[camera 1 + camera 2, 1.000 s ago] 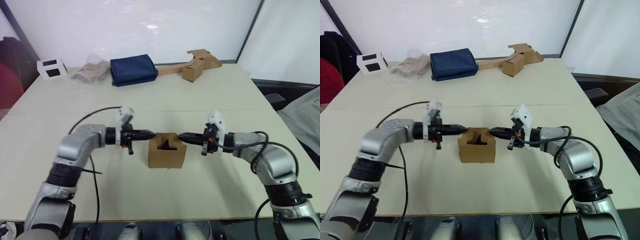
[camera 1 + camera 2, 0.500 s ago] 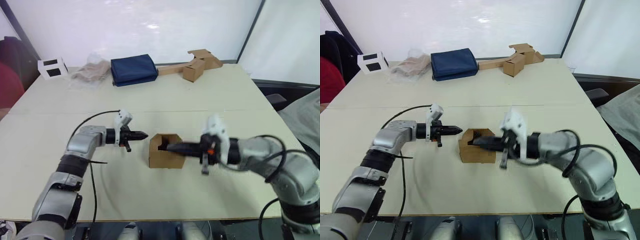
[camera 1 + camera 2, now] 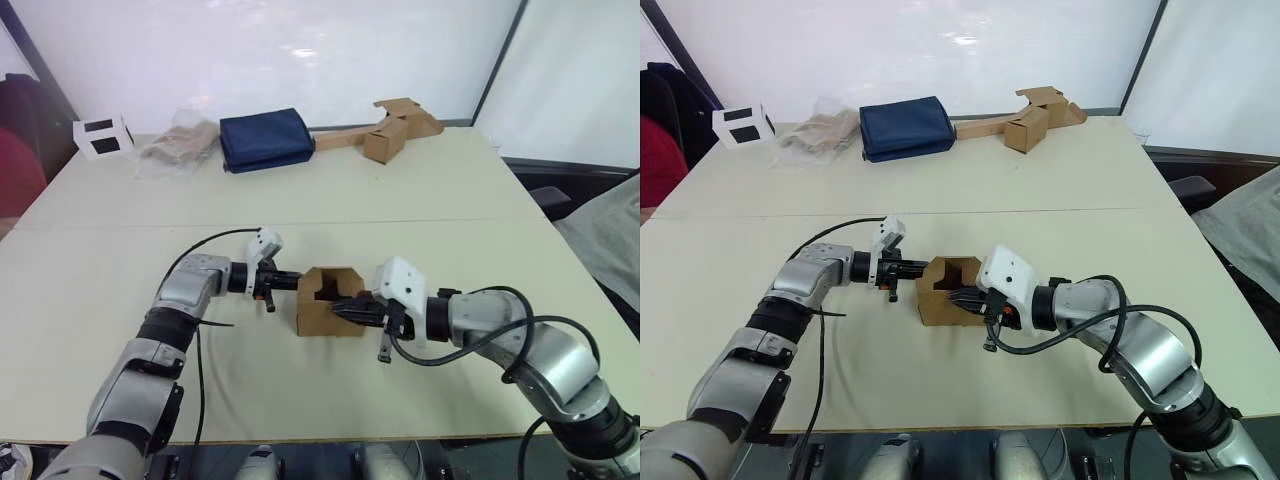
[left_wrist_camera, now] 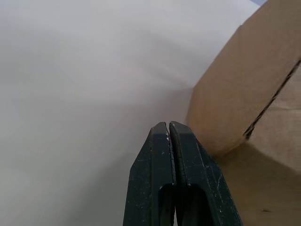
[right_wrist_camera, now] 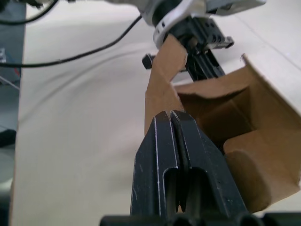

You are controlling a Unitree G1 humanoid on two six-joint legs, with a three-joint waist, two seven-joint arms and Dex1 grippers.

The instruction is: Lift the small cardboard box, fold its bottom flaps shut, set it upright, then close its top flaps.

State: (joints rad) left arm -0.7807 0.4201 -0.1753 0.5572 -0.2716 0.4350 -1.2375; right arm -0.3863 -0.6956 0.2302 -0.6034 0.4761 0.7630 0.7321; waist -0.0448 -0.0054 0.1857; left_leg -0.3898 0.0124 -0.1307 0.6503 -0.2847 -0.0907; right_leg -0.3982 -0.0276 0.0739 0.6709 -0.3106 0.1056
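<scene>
I see the small cardboard box [image 3: 333, 302] upright at frame centre on the worktop [image 3: 450, 190], top open. My right claw [image 3: 347, 309], clenched and empty, reaches over its right rim; my left claw [image 3: 291, 281], clenched and empty, touches its left wall.

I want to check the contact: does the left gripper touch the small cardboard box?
Cannot tell. In the left eye view the left gripper meets the box edge, but no view shows contact or gap plainly.
</scene>
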